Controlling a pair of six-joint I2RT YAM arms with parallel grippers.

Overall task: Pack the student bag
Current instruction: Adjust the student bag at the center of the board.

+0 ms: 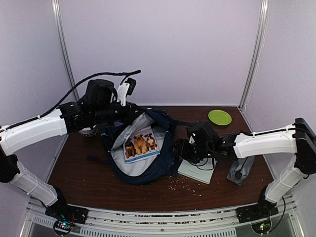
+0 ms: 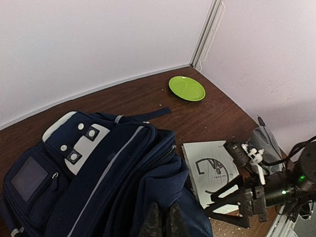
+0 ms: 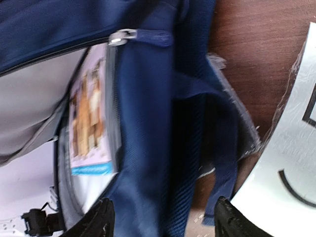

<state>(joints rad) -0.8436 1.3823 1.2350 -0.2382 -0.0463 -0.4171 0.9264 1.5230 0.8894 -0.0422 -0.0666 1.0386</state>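
A lab test booth: plain white wall panels (image 1: pixel 163 49), metal posts (image 1: pixel 254 54), dark table (image 1: pixel 79 168).

A dark brown worktop (image 1: pixel 79 168) carries a round green plate (image 1: pixel 219 117) at the far right, well apart from the rest. A white book (image 1: pixel 196 173) with a black line drawing lies flat at near right, a grey pouch (image 1: pixel 240 170) just beside it. Pale crumbs (image 1: pixel 187 185) lie scattered in front. A booklet (image 1: pixel 140 144) showing 3 dogs lies face up to the left.
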